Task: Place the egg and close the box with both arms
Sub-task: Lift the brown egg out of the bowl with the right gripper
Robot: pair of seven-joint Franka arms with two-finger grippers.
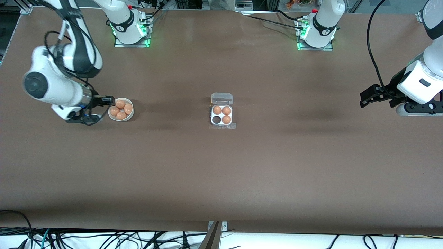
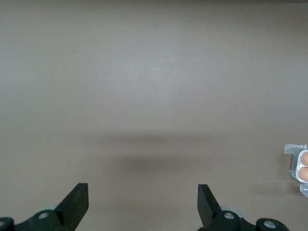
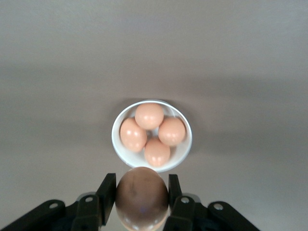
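Observation:
My right gripper (image 1: 105, 101) is shut on a tan-orange egg (image 3: 142, 195), held between its two fingers just beside the white bowl (image 1: 130, 117); the held egg is hidden in the front view. The clear plastic box (image 1: 222, 123) sits at mid-table with its lid (image 1: 222, 98) open. It holds three eggs, and one cell (image 1: 216, 119) is empty. My left gripper (image 1: 367, 97) is open and empty over the left arm's end of the table, well away from the box. An edge of the box shows in the left wrist view (image 2: 299, 166).
The white bowl (image 3: 114, 134) holds several more eggs and stands toward the right arm's end of the table. Both arm bases stand along the table's back edge. Brown tabletop lies between bowl and box.

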